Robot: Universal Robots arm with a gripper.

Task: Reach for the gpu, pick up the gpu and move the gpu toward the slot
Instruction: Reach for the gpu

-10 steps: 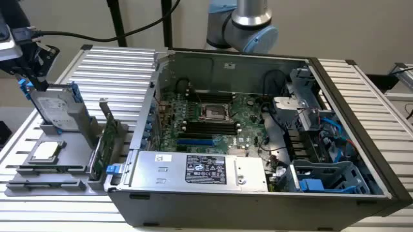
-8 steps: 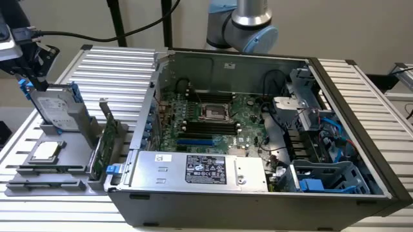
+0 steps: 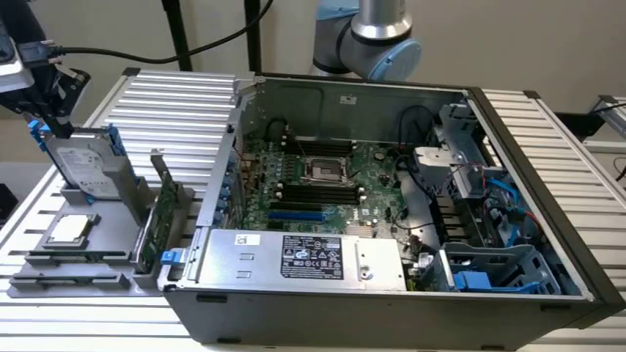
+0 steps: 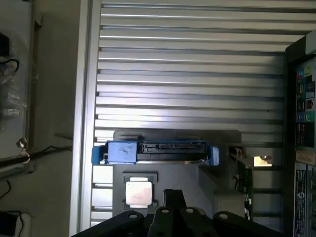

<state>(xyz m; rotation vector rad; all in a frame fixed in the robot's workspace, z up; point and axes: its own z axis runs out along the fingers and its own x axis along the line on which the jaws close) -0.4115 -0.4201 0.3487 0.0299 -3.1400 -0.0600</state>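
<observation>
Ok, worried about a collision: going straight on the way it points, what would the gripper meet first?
Likely the hard drive in its blue frame: in the exterior view the gripper hangs right over its top edge, not over the gpu. Depth is unclear.

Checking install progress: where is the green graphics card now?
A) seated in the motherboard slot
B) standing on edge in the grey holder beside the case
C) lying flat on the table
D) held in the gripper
B: the graphics card stands on edge in the grey holder beside the case, with the gripper up by the hard drive.
</observation>
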